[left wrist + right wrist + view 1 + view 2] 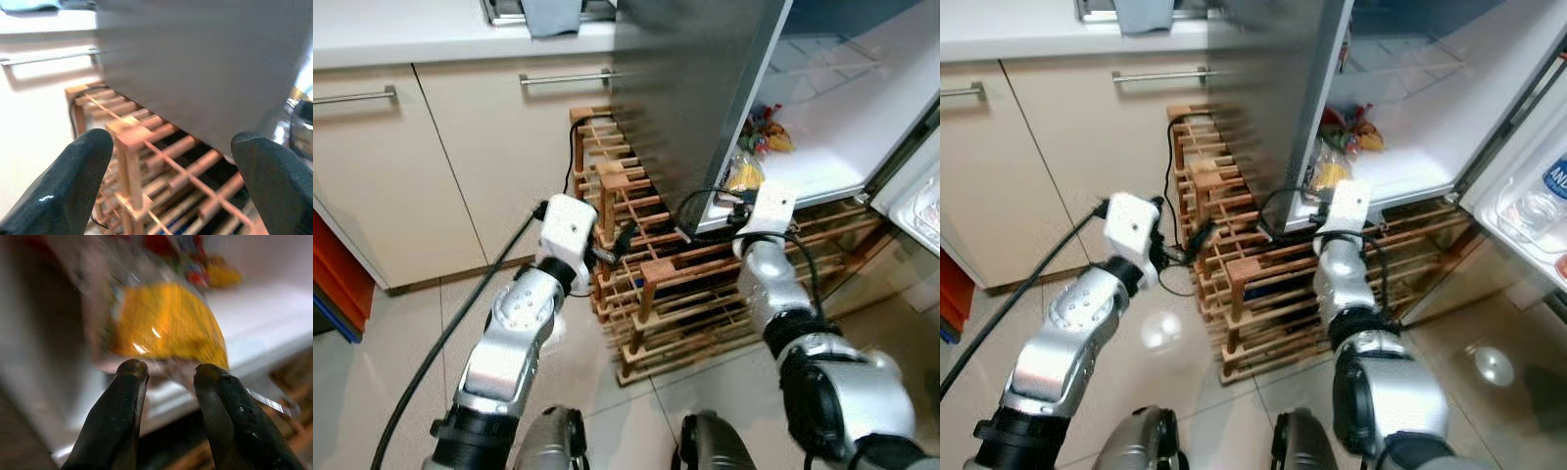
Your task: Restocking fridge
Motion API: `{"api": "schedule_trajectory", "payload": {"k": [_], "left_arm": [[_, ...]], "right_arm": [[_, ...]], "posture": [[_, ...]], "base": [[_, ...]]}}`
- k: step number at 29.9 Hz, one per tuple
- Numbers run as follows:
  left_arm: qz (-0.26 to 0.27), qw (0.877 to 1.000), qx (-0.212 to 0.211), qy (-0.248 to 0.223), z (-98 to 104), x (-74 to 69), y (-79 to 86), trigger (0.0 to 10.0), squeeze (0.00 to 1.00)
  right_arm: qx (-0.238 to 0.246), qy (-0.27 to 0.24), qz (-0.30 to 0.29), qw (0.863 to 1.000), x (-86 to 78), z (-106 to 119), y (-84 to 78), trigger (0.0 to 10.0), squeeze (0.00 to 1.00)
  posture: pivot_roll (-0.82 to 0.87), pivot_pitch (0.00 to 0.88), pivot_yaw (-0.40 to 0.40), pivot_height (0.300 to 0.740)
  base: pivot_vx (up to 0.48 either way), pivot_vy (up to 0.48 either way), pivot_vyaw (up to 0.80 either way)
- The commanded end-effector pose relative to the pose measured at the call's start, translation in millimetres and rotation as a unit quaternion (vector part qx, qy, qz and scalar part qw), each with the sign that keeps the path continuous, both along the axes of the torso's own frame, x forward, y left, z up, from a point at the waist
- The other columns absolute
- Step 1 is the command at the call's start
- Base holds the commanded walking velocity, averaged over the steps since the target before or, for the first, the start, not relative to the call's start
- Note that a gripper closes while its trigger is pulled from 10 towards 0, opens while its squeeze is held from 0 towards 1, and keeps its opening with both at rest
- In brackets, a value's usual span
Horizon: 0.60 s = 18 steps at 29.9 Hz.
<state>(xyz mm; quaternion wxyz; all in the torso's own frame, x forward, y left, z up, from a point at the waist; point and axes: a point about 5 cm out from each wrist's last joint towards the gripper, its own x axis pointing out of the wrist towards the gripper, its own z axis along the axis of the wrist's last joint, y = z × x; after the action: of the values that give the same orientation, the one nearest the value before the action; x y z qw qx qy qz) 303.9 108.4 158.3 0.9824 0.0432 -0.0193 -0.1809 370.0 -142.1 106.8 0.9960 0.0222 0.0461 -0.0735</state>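
glossy floor tiles (401, 333) carry a slatted wooden rack (666, 294) beneath the open fridge's smooth white shelf (832, 147). a crinkly yellow bag (168, 325) lies at the shelf's front edge, right hand (168, 374) just before it, narrowly parted and grasping nothing. left hand (171, 156) is spread wide by the rack.

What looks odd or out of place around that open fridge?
A wooden rack sits on the floor partly under the open fridge, and black cables trail across it. A yellow bag lies at the very front edge of the fridge shelf, just ahead of the right gripper.
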Motion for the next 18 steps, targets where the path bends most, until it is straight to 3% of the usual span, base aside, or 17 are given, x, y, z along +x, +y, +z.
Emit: {"api": "schedule_trajectory", "payload": {"k": [1, 5, 11, 18], "left_arm": [[-0.013, 1.0, -0.011, -0.006, 1.7, 1.2, -11.5, 10.0, 0.0], [-0.023, 0.999, -0.019, -0.017, 4.1, 5.2, -18.6, 10.0, 0.0], [-0.041, 0.999, -0.014, -0.03, 3.1, 4.5, -25.9, 10.0, 0.0], [-0.027, 0.999, -0.027, -0.036, 6.2, 18.8, -25.9, 10.0, 0.0]], "right_arm": [[-0.011, -0.017, 0.0, 1.0, -1.0, 4.1, -3.4, 10.0, 0.0], [-0.029, -0.033, 0.02, 0.999, -7.7, 4.7, 4.5, 10.0, 0.0], [-0.041, -0.041, 0.024, 0.998, -13.0, 6.8, 1.6, 10.0, 0.0], [-0.052, -0.045, 0.027, 0.997, -17.9, 8.3, -1.5, 10.0, 0.0]], "posture": [[0.04, 0.0, -0.055, 0.675], [0.0, 0.0, -0.057, 0.675], [-0.03, 0.0, -0.055, 0.675], [-0.05, 0.0, -0.035, 0.675]], "base": [[0.0, -0.431, 0.0], [0.0, -0.431, 0.0], [0.0, -0.421, 0.0], [0.079, -0.413, 0.0]]}}
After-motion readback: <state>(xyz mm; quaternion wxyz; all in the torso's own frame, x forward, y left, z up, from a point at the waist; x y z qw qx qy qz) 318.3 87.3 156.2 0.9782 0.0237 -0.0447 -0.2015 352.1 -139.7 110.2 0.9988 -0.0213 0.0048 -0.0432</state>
